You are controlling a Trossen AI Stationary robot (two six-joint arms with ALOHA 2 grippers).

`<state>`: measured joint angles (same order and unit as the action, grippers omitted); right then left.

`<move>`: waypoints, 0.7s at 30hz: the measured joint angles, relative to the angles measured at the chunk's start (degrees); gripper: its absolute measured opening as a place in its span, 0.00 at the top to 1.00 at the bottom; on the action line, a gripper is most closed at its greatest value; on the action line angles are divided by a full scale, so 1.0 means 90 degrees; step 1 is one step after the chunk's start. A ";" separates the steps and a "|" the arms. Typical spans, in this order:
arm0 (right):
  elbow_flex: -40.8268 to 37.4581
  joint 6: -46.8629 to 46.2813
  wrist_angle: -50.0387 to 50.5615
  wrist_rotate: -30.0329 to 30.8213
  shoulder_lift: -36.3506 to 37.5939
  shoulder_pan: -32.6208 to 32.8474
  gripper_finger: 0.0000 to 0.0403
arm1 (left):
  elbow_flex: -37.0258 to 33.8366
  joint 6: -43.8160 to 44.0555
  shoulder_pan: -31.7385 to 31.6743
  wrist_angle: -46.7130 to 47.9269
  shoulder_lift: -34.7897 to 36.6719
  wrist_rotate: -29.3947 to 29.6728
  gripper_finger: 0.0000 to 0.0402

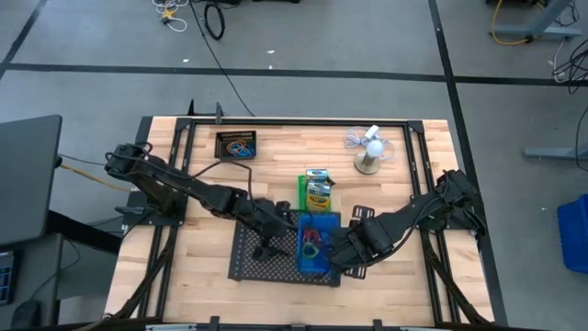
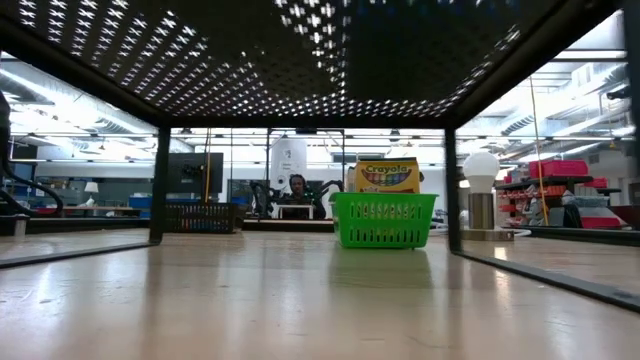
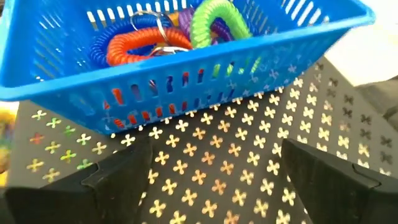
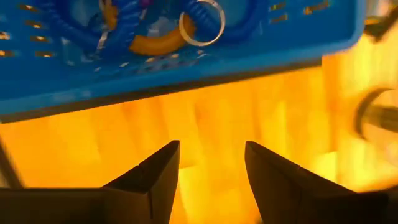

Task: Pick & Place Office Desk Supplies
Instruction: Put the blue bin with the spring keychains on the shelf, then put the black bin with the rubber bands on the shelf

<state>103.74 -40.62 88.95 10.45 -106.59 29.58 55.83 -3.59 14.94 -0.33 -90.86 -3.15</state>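
A blue bin (image 1: 317, 243) holding coloured rubber-band loops (image 3: 168, 34) rests with its bottom on the right part of a flat black mesh tray (image 1: 250, 262). My left gripper (image 3: 211, 180) stands open just left of the bin, low over the tray, fingers pointing at the bin's side wall (image 3: 186, 87). My right gripper (image 4: 211, 177) is open at the bin's right side, pointing down over the wood, with nothing between its fingers. Behind the tray a green bin (image 1: 317, 193) carries a yellow crayon box (image 2: 386, 175).
A black bin (image 1: 236, 145) with loops sits at the far left of the table. The white-bulbed lamp (image 1: 369, 153) stands at the far right. A black frame (image 1: 303, 121) runs around the table top. Bare wood lies left of the tray and near the front edge.
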 joint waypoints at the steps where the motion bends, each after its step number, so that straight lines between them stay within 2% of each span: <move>1: 0.0000 -0.0014 0.0038 0.0092 0.0000 0.0000 0.53 | -0.0005 -0.0022 -0.0005 0.0118 0.0078 0.0096 0.09; 6: 0.0000 -0.0034 -0.0044 0.0272 0.0000 -0.0002 0.53 | -0.0012 -0.0130 0.0014 0.0355 0.0507 0.0330 0.09; 13: 0.0000 0.0039 -0.0405 0.0071 0.0000 0.0000 0.53 | -0.0012 -0.0187 0.0129 0.0543 0.0565 0.0402 0.09; 16: 0.0000 0.0002 -0.0150 0.0336 0.0000 0.0000 0.53 | -0.0022 -0.0299 0.0132 0.0735 0.0711 0.0809 0.09; 21: -0.0002 -0.0180 0.0110 0.0416 0.0000 0.0000 0.53 | -0.0017 -0.0590 0.0191 0.0653 0.1333 0.1338 0.09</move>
<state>103.72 -42.24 89.94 14.20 -106.59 29.58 55.68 -8.90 16.66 5.54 -78.86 8.90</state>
